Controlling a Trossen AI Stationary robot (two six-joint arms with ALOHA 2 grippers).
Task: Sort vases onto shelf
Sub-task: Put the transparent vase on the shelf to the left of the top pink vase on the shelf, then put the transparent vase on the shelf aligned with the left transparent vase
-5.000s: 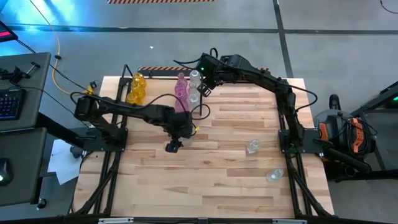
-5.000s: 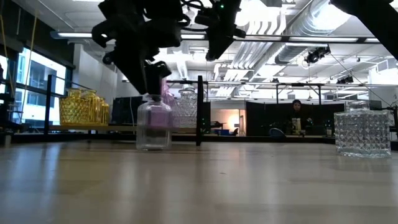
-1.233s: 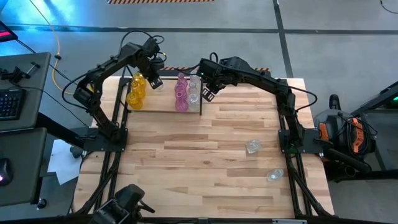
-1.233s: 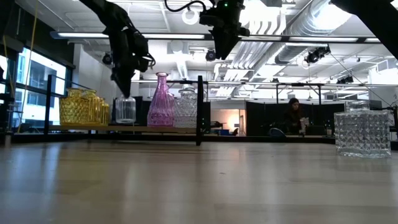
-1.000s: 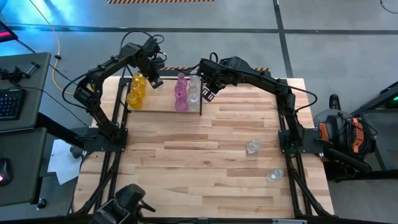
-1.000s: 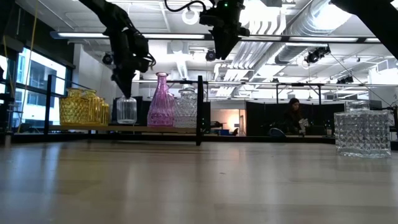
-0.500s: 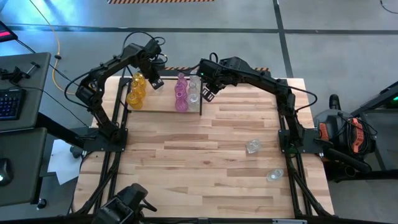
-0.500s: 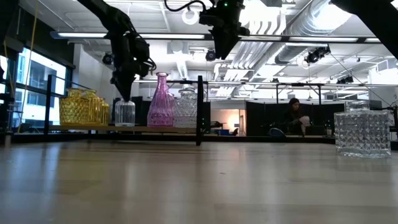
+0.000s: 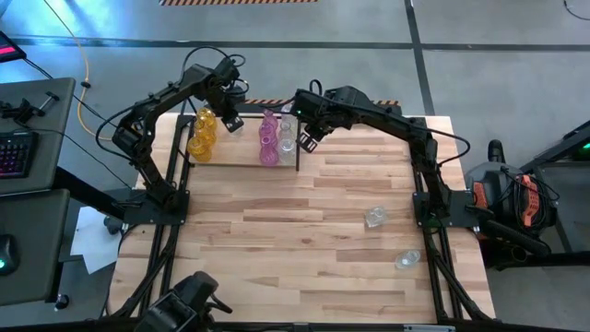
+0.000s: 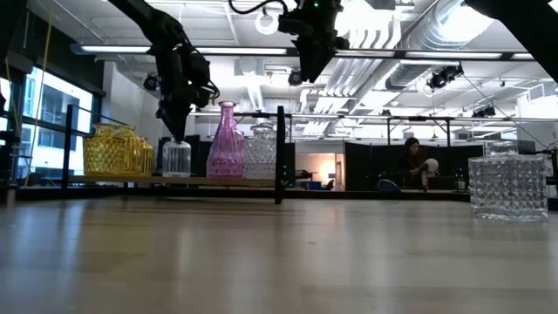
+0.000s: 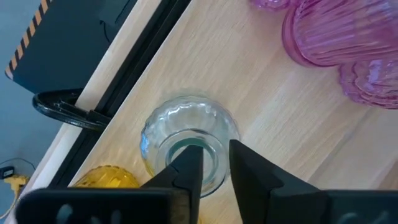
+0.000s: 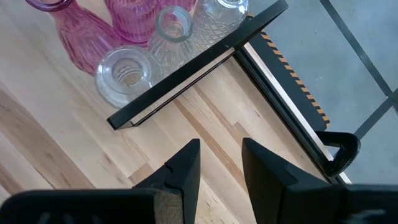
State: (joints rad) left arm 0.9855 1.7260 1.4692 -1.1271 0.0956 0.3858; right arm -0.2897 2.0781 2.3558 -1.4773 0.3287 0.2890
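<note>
The shelf (image 9: 241, 152) stands at the table's far edge. On it are yellow vases (image 9: 203, 129), pink vases (image 9: 268, 138) and clear vases (image 9: 288, 129). A small clear vase (image 10: 176, 159) rests by its base on the shelf board between the yellow and pink ones. My left gripper (image 11: 216, 165) points down over its mouth, fingers a little apart. My right gripper (image 12: 217, 162) hangs open and empty above the shelf's right end, beside the black divider (image 10: 280, 157). My left gripper comes at the clear vase from above. One finger (image 11: 189, 171) is over the mouth and the other (image 11: 249, 171) is outside the rim (image 11: 214, 142). Whether either finger touches the glass, I cannot tell. The vase stands upright on the shelf board.
Two more clear vases (image 9: 374, 218) (image 9: 407, 260) stand loose on the right half of the table; one looms large in the low view (image 10: 507, 187). The middle and near part of the wooden tabletop (image 9: 277, 249) is bare. A person sits far behind the table.
</note>
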